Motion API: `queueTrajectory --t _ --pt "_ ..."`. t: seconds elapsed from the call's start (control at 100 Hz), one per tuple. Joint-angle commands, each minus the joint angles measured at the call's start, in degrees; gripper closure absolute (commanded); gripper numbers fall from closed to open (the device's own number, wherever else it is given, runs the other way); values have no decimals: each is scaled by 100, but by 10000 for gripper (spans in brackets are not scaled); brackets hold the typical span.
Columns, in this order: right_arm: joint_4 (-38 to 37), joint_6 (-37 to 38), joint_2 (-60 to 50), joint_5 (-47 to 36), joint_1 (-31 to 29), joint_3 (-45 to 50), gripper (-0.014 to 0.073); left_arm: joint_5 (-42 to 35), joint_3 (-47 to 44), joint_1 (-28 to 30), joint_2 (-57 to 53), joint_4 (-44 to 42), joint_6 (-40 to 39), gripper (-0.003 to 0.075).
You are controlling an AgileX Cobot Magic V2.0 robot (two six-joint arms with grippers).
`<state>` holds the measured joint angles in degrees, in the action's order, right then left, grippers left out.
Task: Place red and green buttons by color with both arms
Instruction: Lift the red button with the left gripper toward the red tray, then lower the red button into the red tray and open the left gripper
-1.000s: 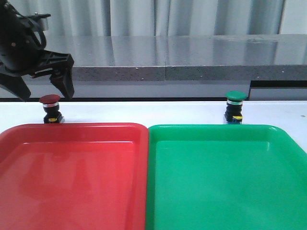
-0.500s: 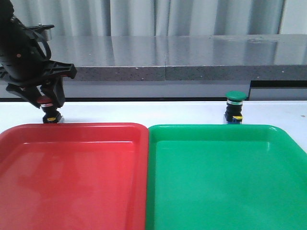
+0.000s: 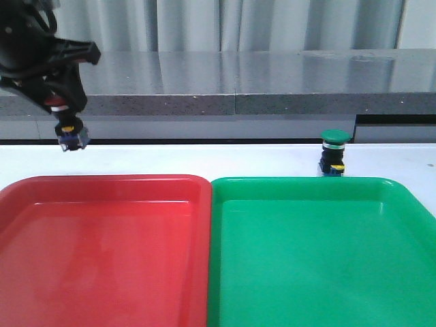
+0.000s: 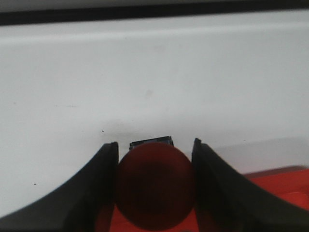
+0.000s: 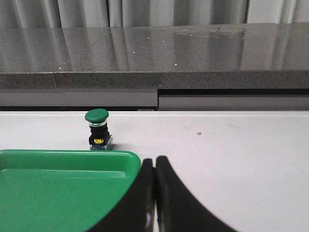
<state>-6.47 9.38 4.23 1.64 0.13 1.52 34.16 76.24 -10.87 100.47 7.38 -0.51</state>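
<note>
My left gripper is shut on the red button and holds it in the air above the white table, behind the far left corner of the red tray. In the left wrist view its dark red cap fills the gap between the two fingers. The green button stands upright on the table just behind the green tray; it also shows in the right wrist view. My right gripper is shut and empty, held well above the table, out of the front view.
The red and green trays lie side by side and fill the front of the table. A grey stone ledge runs along the back behind the white strip of table.
My left gripper closed on the red button and lifted it off the table. The green button and trays have not moved.
</note>
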Motion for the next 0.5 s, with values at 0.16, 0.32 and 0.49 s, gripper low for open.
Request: queueTrajectory --t 0.16,0.32,0.49 --pt "-65 -12 51 -504 12 -77 654 -536 -888 -208 -1372 273 -67 622" --pt "-65 -12 51 -504 12 -77 654 -798 -1636 -513 -1863 307 -142 622" --pt "-65 -12 51 -504 12 -77 654 -1212 -2178 -721 -1929 338 -366 622"
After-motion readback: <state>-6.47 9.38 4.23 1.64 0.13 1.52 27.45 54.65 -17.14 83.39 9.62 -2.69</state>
